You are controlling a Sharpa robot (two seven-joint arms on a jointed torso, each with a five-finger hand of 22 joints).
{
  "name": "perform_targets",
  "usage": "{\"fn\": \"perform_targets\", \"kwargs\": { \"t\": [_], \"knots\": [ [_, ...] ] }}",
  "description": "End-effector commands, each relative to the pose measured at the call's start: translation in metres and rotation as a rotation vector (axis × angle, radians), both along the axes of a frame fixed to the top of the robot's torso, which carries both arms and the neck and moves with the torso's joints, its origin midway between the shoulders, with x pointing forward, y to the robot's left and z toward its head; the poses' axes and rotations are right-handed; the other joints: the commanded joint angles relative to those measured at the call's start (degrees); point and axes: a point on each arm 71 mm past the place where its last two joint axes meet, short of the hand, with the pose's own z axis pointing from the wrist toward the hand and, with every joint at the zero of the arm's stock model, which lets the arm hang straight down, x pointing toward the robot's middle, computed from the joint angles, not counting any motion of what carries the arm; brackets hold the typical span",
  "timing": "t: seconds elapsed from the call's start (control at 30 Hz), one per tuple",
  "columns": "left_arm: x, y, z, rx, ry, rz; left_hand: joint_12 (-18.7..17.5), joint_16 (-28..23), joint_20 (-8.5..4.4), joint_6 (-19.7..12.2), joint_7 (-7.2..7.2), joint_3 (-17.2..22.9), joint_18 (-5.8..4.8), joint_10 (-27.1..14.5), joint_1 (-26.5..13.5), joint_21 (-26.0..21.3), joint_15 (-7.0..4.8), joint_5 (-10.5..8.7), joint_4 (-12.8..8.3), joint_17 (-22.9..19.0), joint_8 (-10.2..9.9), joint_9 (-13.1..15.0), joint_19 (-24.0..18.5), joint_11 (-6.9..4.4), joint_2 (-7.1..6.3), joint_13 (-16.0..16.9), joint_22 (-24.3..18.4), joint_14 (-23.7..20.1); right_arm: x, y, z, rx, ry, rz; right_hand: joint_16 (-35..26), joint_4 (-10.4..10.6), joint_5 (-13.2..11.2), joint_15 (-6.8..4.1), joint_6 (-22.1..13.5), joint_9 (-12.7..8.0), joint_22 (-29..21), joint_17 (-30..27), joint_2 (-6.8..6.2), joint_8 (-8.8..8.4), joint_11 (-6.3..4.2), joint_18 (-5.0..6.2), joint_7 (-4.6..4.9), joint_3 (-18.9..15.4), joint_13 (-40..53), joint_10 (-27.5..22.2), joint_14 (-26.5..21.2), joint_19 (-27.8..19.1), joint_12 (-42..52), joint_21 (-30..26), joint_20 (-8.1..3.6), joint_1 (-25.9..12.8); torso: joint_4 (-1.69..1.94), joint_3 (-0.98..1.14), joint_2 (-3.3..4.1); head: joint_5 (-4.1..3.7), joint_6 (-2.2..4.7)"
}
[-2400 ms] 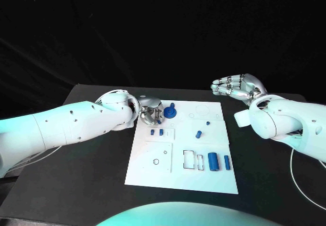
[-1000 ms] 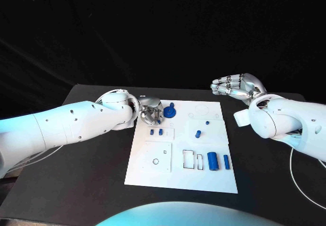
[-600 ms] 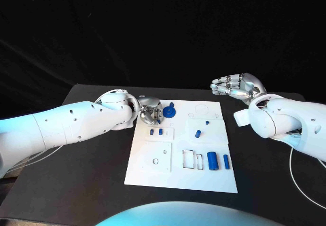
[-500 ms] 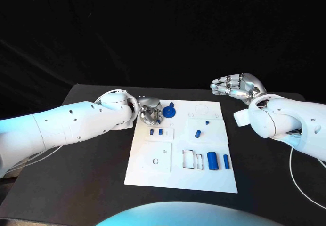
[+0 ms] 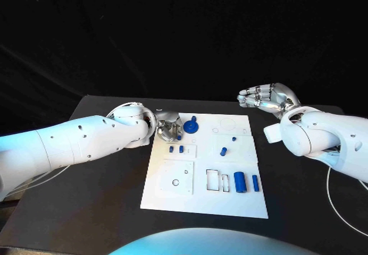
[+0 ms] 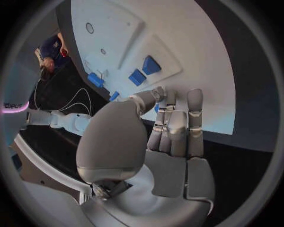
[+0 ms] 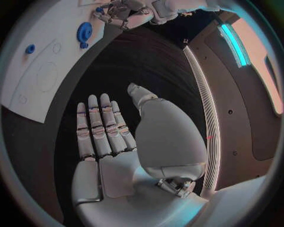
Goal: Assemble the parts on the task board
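Observation:
The white task board point(image 5: 206, 199) lies in the middle of the black table. My left hand point(image 5: 169, 129) hovers over the board's far left corner, beside a blue gear point(image 5: 191, 126). Its thumb point(image 6: 148, 98) meets its curled fingers, and a sliver of a small blue part point(image 6: 155, 108) shows between them. Two small blue pegs point(image 5: 175, 149) stand just near of that hand. My right hand point(image 5: 268, 98) hangs raised past the board's far right corner, holding nothing, thumb apart from the fingers point(image 7: 99, 126). The right wrist view also takes in the gear point(image 7: 84, 32) and the left hand point(image 7: 124, 12).
Further parts lie on the board: a blue piece point(image 5: 223, 151) mid-board, a tiny one point(image 5: 233, 139) beyond it, and a blue cylinder point(image 5: 240, 181) with a slim bar point(image 5: 256, 183) at the near right. Bare black table point(image 5: 92, 202) flanks the board on both sides.

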Motion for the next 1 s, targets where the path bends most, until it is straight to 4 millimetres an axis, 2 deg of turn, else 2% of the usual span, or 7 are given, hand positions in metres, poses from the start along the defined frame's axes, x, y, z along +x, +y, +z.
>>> {"fn": "perform_targets", "kwargs": {
  "t": [0.03,0.63,0.67,0.77,0.83,0.93,1.0],
  "knots": [
    [-0.001,0.000,-0.001,0.014,0.006,-0.003,-0.34,0.00,0.05,-0.76,-0.15,-0.44,0.35,0.23,-0.63,-0.26,0.21,0.13,0.16,-0.02,-0.69,-0.12,-0.31,0.13,-0.37,0.12,-0.07,-0.16,0.000,0.002,0.000,0.002,-0.006,0.018,0.36,0.01,0.12,-0.23,0.31,-0.07,-0.05,-0.05,-0.18,0.11,-0.16,0.66,0.60,0.42,-0.06,0.03,-0.21,-0.27,0.16,0.13,-0.11,0.14,0.00,0.04,0.03,0.05,0.02],
    [0.003,0.009,0.000,0.016,-0.011,0.030,-1.46,0.25,-0.16,-4.31,0.25,-0.36,0.40,0.81,-0.04,-0.83,0.04,0.15,0.34,0.75,-3.64,-1.13,0.00,-0.08,-1.03,0.29,-0.65,0.00,0.001,-0.001,-0.002,-0.022,0.007,0.030,0.72,-0.40,0.15,-0.31,0.30,-0.14,-0.05,-0.10,-0.46,0.06,-0.17,0.69,0.60,0.85,-0.07,-0.05,0.05,0.22,0.03,0.21,-0.12,0.62,-0.04,0.06,-0.01,0.11,0.12],
    [0.003,0.010,0.001,0.011,-0.016,0.034,-1.54,0.26,-0.18,-4.64,0.25,-0.30,0.39,0.88,0.11,-0.83,0.01,0.15,0.31,0.77,-3.89,-1.24,0.07,-0.11,-1.02,0.32,-0.63,0.01,0.001,-0.002,-0.002,-0.030,0.008,0.037,1.34,-0.82,1.54,-0.44,0.43,-0.19,-0.12,-0.05,-0.65,0.07,-0.21,0.74,0.57,1.65,-0.08,-0.15,0.70,0.49,-0.18,0.28,-0.15,1.09,-0.04,0.03,-0.03,0.07,0.17],
    [0.003,0.015,0.006,-0.025,-0.044,0.046,-1.71,0.34,-0.24,-5.34,0.33,-0.11,0.39,1.00,0.57,-0.82,-0.01,0.15,0.12,1.08,-4.43,-1.47,0.20,-0.11,-1.04,0.36,-0.63,0.12,0.002,-0.002,-0.003,-0.075,0.002,0.074,3.39,-2.30,-1.12,-1.18,1.11,-0.30,0.05,0.45,-1.22,0.20,-0.57,0.93,0.23,4.39,-0.09,0.09,3.43,2.65,-0.58,1.45,-0.56,2.48,-0.07,0.03,-0.11,0.11,0.25],
    [0.004,0.017,0.009,-0.046,-0.058,0.051,-1.93,0.30,-0.28,-5.57,0.43,0.19,0.42,0.92,1.03,-0.90,0.02,0.17,-0.08,0.95,-4.68,-1.58,0.18,-0.01,-0.96,0.36,-0.84,0.10,0.002,-0.002,-0.003,-0.100,-0.004,0.092,4.02,-2.93,-1.66,-1.49,1.47,-0.33,0.09,0.68,-1.51,0.26,-0.80,0.97,-0.02,5.68,-0.10,0.42,4.34,3.35,-0.67,1.81,-0.78,3.00,-0.08,0.03,-0.15,0.13,0.27],
    [0.004,0.022,0.016,-0.104,-0.077,0.066,-2.67,-0.46,-0.21,-4.75,0.66,0.83,0.73,0.16,1.65,-1.85,0.32,0.16,-0.38,-1.49,-4.47,-1.52,-0.95,0.45,-0.88,0.23,-2.70,-0.73,0.003,-0.003,-0.004,-0.168,-0.022,0.137,6.04,-4.64,-2.31,-2.91,2.78,-0.34,0.95,1.94,-2.84,0.46,-1.89,0.98,-0.89,10.28,-0.14,2.23,7.87,8.03,-0.88,4.45,-2.29,3.90,-0.08,0.06,-0.19,0.19,0.45],
    [0.004,0.026,0.021,-0.165,-0.073,0.084,-2.80,-0.50,-0.17,-4.44,0.68,1.17,0.73,0.13,1.96,-1.81,0.39,0.17,-0.56,-1.37,-4.39,-1.50,-0.97,0.50,-0.78,0.24,-2.64,-0.75,0.003,-0.003,-0.004,-0.228,-0.036,0.173,6.88,-5.24,-2.42,-3.62,3.31,-0.28,1.42,2.67,-3.17,0.57,-2.28,0.99,-1.16,12.03,-0.14,3.08,9.77,10.19,-0.99,5.68,-3.02,4.01,-0.09,0.07,-0.21,0.18,0.52]
  ]
}}
